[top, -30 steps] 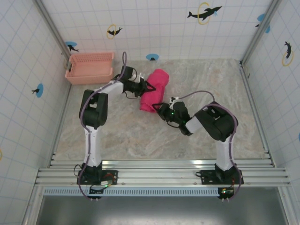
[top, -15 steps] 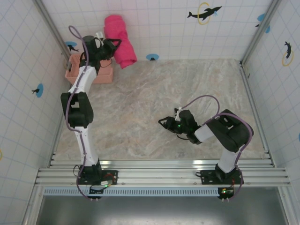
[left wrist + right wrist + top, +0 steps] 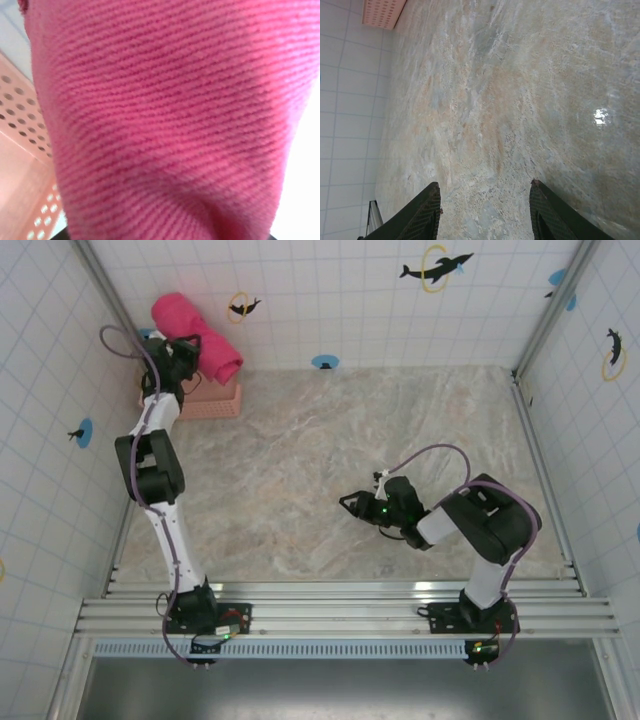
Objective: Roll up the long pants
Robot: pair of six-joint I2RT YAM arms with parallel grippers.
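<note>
Since the long pants [image 3: 197, 337] were already wound into a thick roll, what mattered for you was where that roll hung against the pink basket [image 3: 214, 402] at the counter's [image 3: 300, 440] far left corner. From above, the roll was lifted clear of the counter, over the basket's far side and against the tiled wall [image 3: 300, 300]. Its long axis slanted from the far left corner toward the counter's middle.

The left fingers [image 3: 188, 352] met it from the near-left side, roughly across that axis and near its middle. You could judge them clamped on the roll, since nothing else bore it. Their tips were buried in the cloth, and the roll kept them partly open.

In the left wrist view the pants' ribbed cloth sat right against the lens, with a strip of perforated basket wall at the left edge. Whether the roll hung over the basket's inside or over its rim, you could not tell from that.

The right fingers [image 3: 429, 212] were partly open and held nothing. They sat low over bare counter toward the near right, well apart from the roll, so the left arm [image 3: 150, 455] was plainly the nearer. The roll's loose end, and whether it was tucked in, was hidden.
</note>
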